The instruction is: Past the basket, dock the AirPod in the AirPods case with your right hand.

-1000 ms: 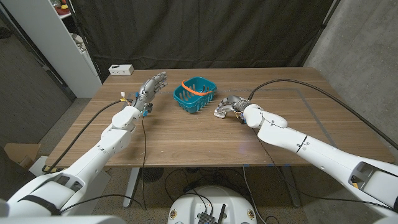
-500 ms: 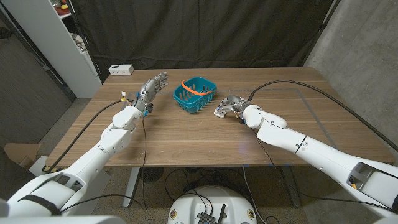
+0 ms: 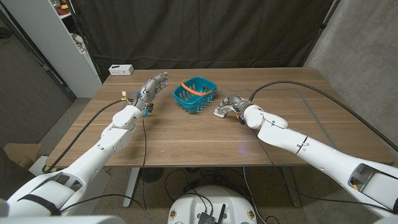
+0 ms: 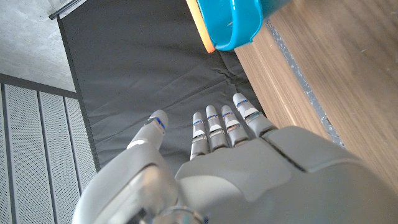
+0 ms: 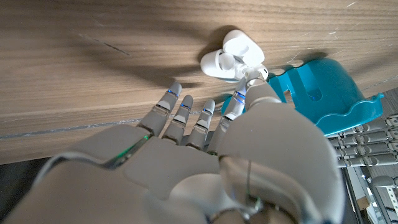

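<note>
The white AirPods case [image 5: 229,55] lies open on the wooden table [image 3: 186,137], just right of the teal basket [image 3: 196,94] with its orange handle. My right hand [image 3: 229,106] hovers over the case [image 3: 219,112]. Its thumb and a fingertip [image 5: 247,90] pinch a small white AirPod [image 5: 255,73] at the case's edge, while the other fingers reach out over the wood. My left hand [image 3: 152,87] is raised left of the basket [image 4: 233,22], fingers straight and holding nothing.
A white box [image 3: 121,70] sits by the table's far left corner, next to a white cabinet [image 3: 68,43]. A black cable [image 3: 292,84] arcs over the table's right half. Bare wood lies in front of both hands.
</note>
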Tool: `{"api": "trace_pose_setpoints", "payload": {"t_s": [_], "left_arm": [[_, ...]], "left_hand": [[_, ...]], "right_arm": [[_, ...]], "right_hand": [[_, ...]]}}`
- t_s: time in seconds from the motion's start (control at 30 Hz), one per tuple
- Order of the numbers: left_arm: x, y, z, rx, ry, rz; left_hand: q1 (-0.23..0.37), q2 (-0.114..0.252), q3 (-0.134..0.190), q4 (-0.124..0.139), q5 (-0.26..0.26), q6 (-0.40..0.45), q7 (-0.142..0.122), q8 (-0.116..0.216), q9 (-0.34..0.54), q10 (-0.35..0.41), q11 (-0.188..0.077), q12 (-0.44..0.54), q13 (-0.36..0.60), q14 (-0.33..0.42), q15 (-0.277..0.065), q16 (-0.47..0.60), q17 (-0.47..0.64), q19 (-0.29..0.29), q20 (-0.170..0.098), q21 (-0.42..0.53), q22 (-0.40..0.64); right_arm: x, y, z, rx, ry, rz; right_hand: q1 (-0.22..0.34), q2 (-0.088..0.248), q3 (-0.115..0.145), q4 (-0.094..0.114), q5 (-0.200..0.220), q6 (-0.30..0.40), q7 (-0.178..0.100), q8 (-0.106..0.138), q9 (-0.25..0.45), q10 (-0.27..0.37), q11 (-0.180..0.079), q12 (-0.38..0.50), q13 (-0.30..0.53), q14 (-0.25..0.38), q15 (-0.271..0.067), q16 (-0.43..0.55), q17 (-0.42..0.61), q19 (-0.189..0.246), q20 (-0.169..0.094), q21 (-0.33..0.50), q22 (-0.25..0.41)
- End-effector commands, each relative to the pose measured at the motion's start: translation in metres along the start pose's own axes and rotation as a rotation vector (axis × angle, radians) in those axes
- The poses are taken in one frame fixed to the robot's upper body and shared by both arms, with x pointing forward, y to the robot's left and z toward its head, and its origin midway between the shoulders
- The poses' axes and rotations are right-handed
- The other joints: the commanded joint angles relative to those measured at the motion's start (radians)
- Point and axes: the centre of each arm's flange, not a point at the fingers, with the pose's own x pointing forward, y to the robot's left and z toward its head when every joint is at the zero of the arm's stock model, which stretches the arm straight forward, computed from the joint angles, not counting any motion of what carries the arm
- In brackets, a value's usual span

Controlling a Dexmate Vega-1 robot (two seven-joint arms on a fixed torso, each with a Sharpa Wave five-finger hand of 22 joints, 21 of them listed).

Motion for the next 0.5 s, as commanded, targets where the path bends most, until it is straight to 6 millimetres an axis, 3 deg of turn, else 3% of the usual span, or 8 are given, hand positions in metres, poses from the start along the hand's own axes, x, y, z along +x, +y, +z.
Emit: {"api": "trace_pose_setpoints", "payload": {"t_s": [0.03, 0.5], "left_arm": [[0.0026, -0.0022, 0.0004, 0.003, 0.007, -0.007], [0.0041, -0.0027, 0.0010, 0.005, 0.008, -0.009]], "left_hand": [[-0.004, 0.000, 0.003, -0.004, 0.007, -0.002, -0.001, -0.001, 0.003, 0.002, -0.003, 0.007, -0.001, 0.003, 0.000, 0.002, 0.001, 0.001, 0.001, 0.001, 0.002], [-0.005, 0.000, 0.003, -0.005, 0.007, -0.002, -0.003, -0.001, 0.003, 0.002, -0.003, 0.007, -0.001, 0.004, 0.000, 0.002, 0.001, 0.001, 0.001, 0.001, 0.002]], "right_arm": [[-0.0001, 0.0024, -0.0003, 0.015, -0.010, -0.004], [-0.0003, 0.0033, -0.0028, 0.027, 0.001, -0.015]], "right_hand": [[-0.007, 0.003, -0.005, -0.001, -0.002, 0.009, 0.007, -0.003, 0.003, 0.003, 0.009, 0.001, 0.001, 0.006, -0.140, 0.006, 0.000, 0.009, 0.002, 0.004, 0.001], [-0.010, 0.005, -0.006, -0.003, -0.001, 0.013, 0.010, -0.008, 0.002, 0.008, 0.013, 0.002, -0.002, 0.013, -0.141, 0.009, -0.001, 0.017, 0.004, 0.006, 0.001]]}}
